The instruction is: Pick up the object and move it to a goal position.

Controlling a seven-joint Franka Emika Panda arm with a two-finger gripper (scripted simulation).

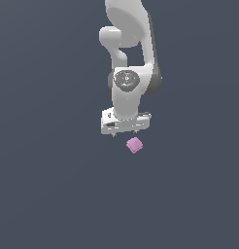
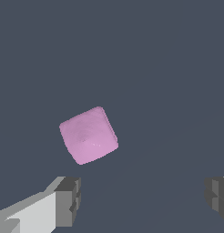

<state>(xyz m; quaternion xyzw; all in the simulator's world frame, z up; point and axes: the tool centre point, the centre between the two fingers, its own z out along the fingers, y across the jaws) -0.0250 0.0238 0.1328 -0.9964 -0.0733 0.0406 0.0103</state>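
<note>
A: What is hidden or hard to make out?

B: In the exterior view the top of the white arm (image 1: 126, 53) is cut off by the upper edge of the frame. The fingertips below the claw (image 1: 125, 133) are tiny dark stubs, barely readable. In the wrist view only the two finger (image 2: 68, 200) ends show, one cropped at the right edge. The plain dark grey surface (image 1: 48, 194) has no visible edges.

A: How is the claw set?

B: Spread wide and holding nothing. The fingers sit far apart at the lower corners of the wrist view, touching no object.

A: Where is the pink-lilac object (image 1: 134, 145)?

B: Just below the claw, slightly right of centre in the exterior view. In the wrist view the object (image 2: 89, 135) lies left of centre, above the fingers, turned diagonally, clear of both.

A: And the arm's pose?

B: It hangs straight down from the top centre, wrist pointing downward.
</note>
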